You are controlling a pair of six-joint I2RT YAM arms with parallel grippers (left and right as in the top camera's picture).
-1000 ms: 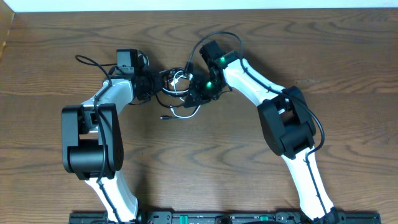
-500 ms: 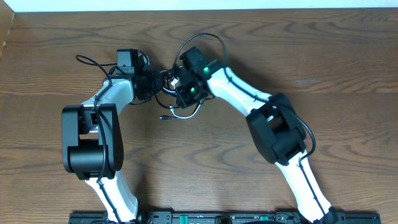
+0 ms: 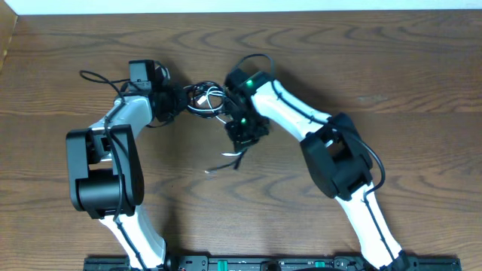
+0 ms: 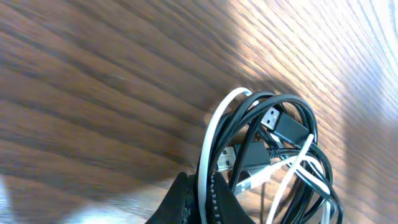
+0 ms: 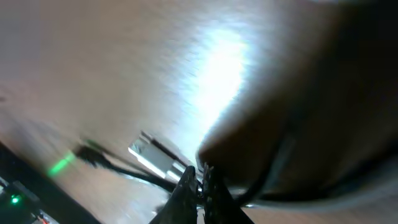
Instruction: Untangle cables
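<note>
The cables [image 3: 203, 98], a thin black one and a thinner white one, lie coiled together at the back middle of the table. My left gripper [image 3: 178, 99] is shut on the coil's left side. In the left wrist view the white cable [image 4: 211, 134] runs between the left gripper's [image 4: 202, 194] fingers, with black loops and a USB plug [image 4: 273, 121] just beyond. My right gripper [image 3: 242, 135] sits nearer the front and is shut on cable strands. Loose ends [image 3: 222, 162] trail from it. The right wrist view is blurred. It shows the right gripper [image 5: 198, 183] pinching dark strands beside a silver plug [image 5: 152, 155].
The wooden table [image 3: 422, 68] spreads all round. A white wall edge [image 3: 241, 6] runs along the back. Each arm's own thicker black wire [image 3: 98, 77] loops beside its wrist. The arm bases [image 3: 105, 188] stand at the front left and front right.
My right gripper has left the coil and moved toward the front, drawing cable ends out with it. The left arm and the coil have shifted slightly left.
</note>
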